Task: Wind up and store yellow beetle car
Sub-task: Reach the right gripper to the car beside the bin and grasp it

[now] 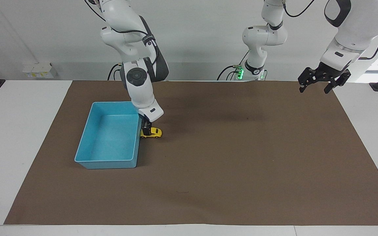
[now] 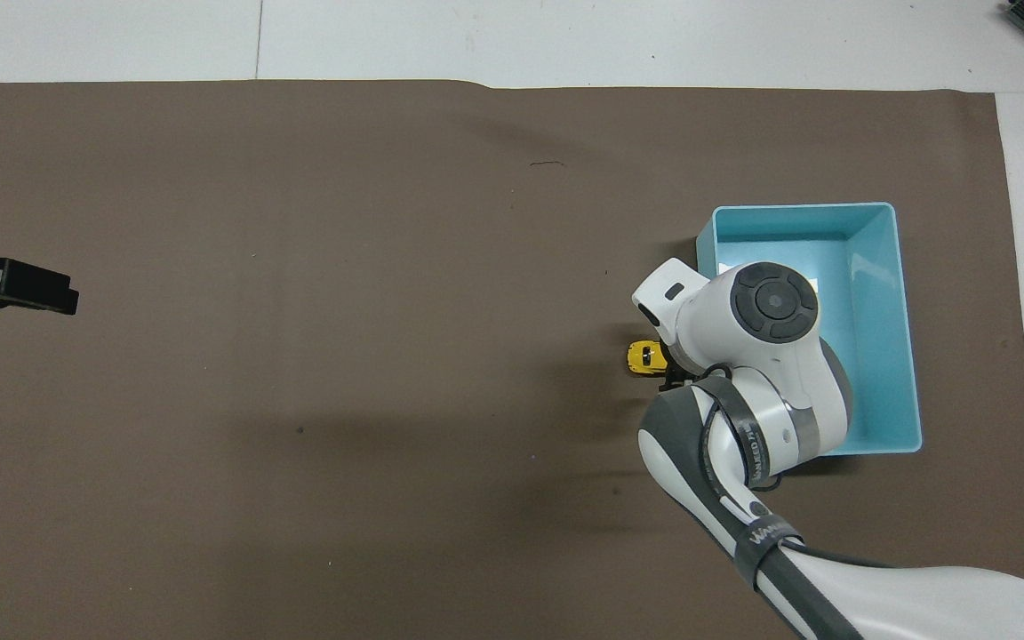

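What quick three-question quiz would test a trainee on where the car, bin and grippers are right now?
1. True or false: the yellow beetle car lies inside the blue bin.
2. Fill in: the left gripper, waiting up in the air, is ____.
3. Which gripper is down at the car? A) left gripper B) right gripper

Key: 1 false, the car stands beside the bin; 2 open; 3 B.

Two high, distant, opposed views sharing the brown mat (image 1: 241, 164).
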Motion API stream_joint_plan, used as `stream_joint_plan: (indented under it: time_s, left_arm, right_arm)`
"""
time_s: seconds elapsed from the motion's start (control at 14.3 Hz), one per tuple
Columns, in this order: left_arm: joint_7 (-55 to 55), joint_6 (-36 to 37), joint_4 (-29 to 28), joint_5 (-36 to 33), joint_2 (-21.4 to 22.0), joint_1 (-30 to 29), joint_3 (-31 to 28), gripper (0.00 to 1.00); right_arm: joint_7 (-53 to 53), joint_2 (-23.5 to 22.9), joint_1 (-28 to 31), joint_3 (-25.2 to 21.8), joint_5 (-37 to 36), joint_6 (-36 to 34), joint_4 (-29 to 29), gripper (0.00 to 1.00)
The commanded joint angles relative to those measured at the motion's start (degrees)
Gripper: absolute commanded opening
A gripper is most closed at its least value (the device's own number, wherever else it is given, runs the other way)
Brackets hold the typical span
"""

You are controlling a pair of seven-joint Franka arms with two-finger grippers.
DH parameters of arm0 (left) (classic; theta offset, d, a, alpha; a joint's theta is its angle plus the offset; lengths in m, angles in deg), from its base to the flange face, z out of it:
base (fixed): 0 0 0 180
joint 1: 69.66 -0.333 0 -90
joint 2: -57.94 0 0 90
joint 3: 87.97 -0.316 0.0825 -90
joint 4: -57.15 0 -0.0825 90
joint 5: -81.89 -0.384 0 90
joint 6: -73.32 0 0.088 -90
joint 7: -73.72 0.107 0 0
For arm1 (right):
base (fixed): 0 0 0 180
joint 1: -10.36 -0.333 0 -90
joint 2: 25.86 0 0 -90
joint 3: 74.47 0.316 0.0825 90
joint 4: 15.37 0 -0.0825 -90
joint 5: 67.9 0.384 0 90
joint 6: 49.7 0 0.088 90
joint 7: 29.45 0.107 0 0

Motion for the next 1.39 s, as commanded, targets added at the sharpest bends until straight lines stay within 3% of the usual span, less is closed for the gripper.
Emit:
stream_joint_plan:
  time_s: [0.0, 0.21, 0.28, 0.35, 0.56, 0.63, 0.7, 0.91, 1.32]
  left_arm:
    - [1.2, -1.1, -2.2, 0.9, 1.8, -0.7, 0.4, 1.0]
    - [0.7, -0.7, -1.4, 0.8, 1.4, -0.6, 0.4, 1.0]
    - [0.7, -0.3, -1.4, 0.8, 1.4, -0.6, 0.4, 1.0]
    - [0.7, -0.4, -1.3, 0.8, 1.4, -0.9, 0.4, 1.0]
    - [0.7, -0.3, -1.3, 0.8, 1.4, -1.1, 0.4, 1.0]
    - [0.6, -0.4, -1.3, 0.8, 1.4, -1.0, 0.4, 1.0]
    - [0.6, -0.3, -1.3, 0.8, 1.4, -1.0, 0.4, 1.0]
    - [0.7, -0.4, -1.3, 0.8, 1.4, -1.0, 0.4, 1.0]
    - [0.7, -0.3, -1.3, 0.8, 1.4, -1.0, 0.4, 1.0]
  right_arm:
    - [-0.6, 0.2, 0.1, 0.2, -1.0, 1.3, -1.1, 0.8]
    - [-1.0, 0.3, -0.4, 0.1, -1.7, 0.8, -1.2, 0.72]
    - [-1.3, 0.4, -0.4, 0.1, -2.1, 0.6, -1.3, 0.62]
    - [-0.4, 0.5, -0.5, 0.1, -2.3, 0.2, -1.3, 0.13]
    - [1.3, 0.6, -0.9, 0.1, -3.7, -0.3, -1.4, 0.11]
    - [1.3, 0.5, -0.8, 0.1, -3.8, -0.5, -1.4, 0.0]
    - [1.4, 0.6, -0.8, 0.1, -3.7, -1.2, -0.9, 0.0]
    - [3.2, 0.0, -0.8, 0.2, -3.0, -8.3, 7.1, 0.0]
    - [8.6, -0.9, -2.7, 0.2, 2.4, -12.5, 18.2, 0.0]
